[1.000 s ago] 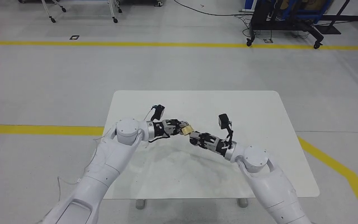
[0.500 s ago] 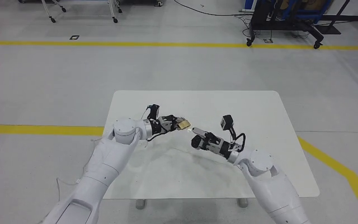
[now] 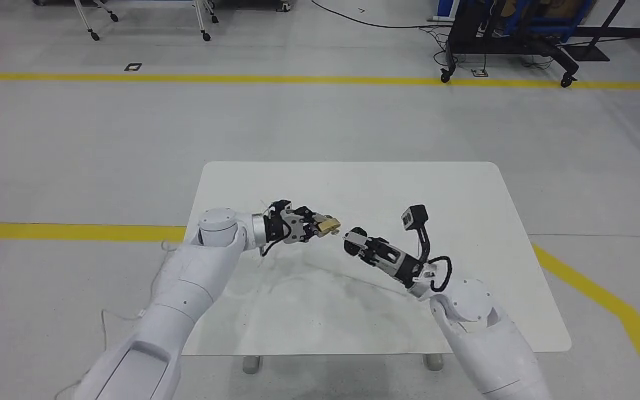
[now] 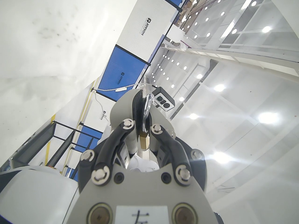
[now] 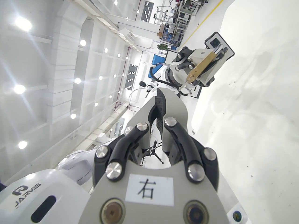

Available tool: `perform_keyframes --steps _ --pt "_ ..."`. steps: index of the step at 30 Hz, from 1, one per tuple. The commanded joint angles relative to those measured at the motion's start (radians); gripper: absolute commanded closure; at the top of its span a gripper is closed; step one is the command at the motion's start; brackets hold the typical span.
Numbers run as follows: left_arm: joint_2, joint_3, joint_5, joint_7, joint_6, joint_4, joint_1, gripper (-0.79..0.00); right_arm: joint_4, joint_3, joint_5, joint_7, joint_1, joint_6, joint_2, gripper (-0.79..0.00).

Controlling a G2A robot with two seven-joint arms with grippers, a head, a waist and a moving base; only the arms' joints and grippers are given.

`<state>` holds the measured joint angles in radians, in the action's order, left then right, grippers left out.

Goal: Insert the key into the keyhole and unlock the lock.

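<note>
Brass lock [image 3: 330, 228], mid-frame from above, is clamped by the closed left gripper [image 3: 320, 227]. The right gripper [image 3: 351, 238] is pinched shut just beside it; its key cannot be made out. Alignment should be squared before pushing.

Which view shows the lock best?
The right wrist view: the brass lock shows side-on, held in the left end effector. The top view shows it as a small gold speck; the left wrist view, only a brass sliver.
</note>
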<state>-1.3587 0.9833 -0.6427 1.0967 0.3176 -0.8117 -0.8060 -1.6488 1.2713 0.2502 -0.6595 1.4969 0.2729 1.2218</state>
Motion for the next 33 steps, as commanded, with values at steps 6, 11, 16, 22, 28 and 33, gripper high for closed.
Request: perform_keyframes --steps 6,11,16,22,28,33 --pt "-0.008 -0.022 0.005 0.014 -0.009 0.031 0.018 0.000 -0.004 -0.033 -0.072 0.076 -0.015 -0.013 0.004 0.000" --pt "-0.013 -0.031 0.007 0.020 -0.019 0.044 0.027 0.000 0.013 -0.062 -0.137 0.157 -0.039 -0.069 0.010 0.000" --pt "-0.015 -0.035 0.006 0.022 -0.027 0.054 0.031 0.000 0.024 -0.095 -0.190 0.233 -0.059 -0.111 0.018 0.000" --pt "-0.016 -0.033 0.016 -0.009 -0.058 0.057 0.034 0.000 0.003 -0.090 -0.185 0.240 -0.047 -0.099 0.017 -0.166" --pt "-0.008 -0.012 0.076 -0.148 -0.174 -0.001 0.009 0.000 -0.006 -0.082 -0.180 0.230 -0.038 -0.098 0.015 -0.785" --pt "0.004 0.016 0.109 -0.223 -0.250 -0.087 -0.040 0.000 -0.006 -0.083 -0.175 0.230 -0.037 -0.098 0.015 -0.785"
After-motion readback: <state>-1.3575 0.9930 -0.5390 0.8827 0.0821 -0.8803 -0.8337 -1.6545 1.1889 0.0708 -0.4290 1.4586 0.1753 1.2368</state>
